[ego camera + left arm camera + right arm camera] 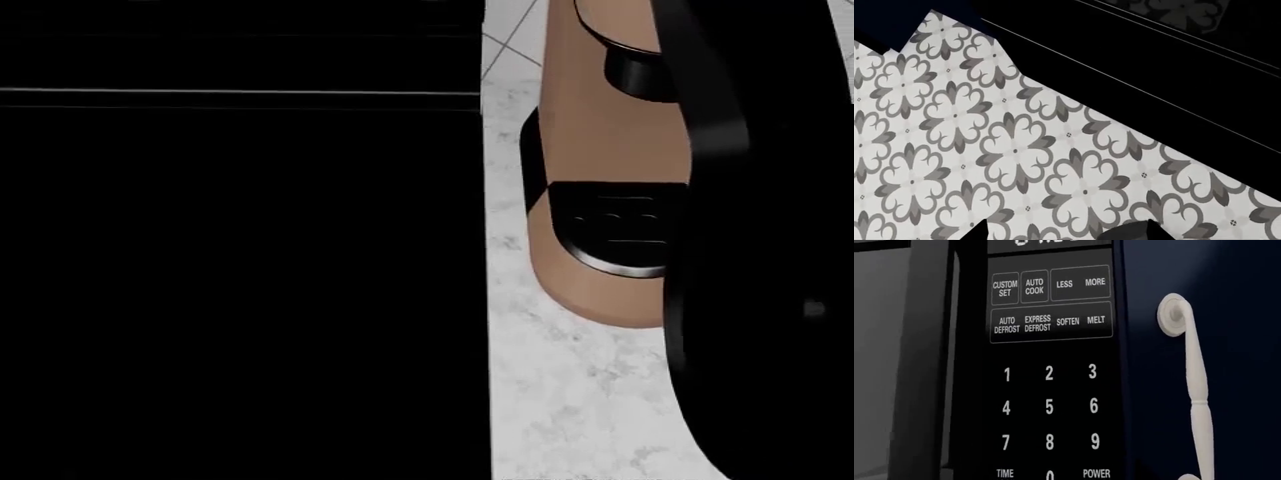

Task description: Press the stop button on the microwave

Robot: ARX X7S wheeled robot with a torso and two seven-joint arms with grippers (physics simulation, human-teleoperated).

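So the right wrist cam is parked right up against the microwave; its keypad fills the middle of the frame, with CUSTOM SET, AUTO COOK, LESS/MORE and the defrost row up top, digits 1 to 9 below, and TIME, 0, POWER cut off at the bottom edge; no stop button shows anywhere in that view, so I can't tell where it sits. The microwave's door takes the left side; on the right there's a dark blue cabinet with a white handle running down it. The right gripper's dark tips just show at the bottom edge.

Head cam is mostly black on the left; a strip of marble counter runs down the middle, with a tan coffee machine at upper right, partly behind a black arm.

Left wrist cam shows only floral tile floor and black panels at upper right; dark tips of the left gripper poke in at the bottom edge, can't tell if they're released or clenched.
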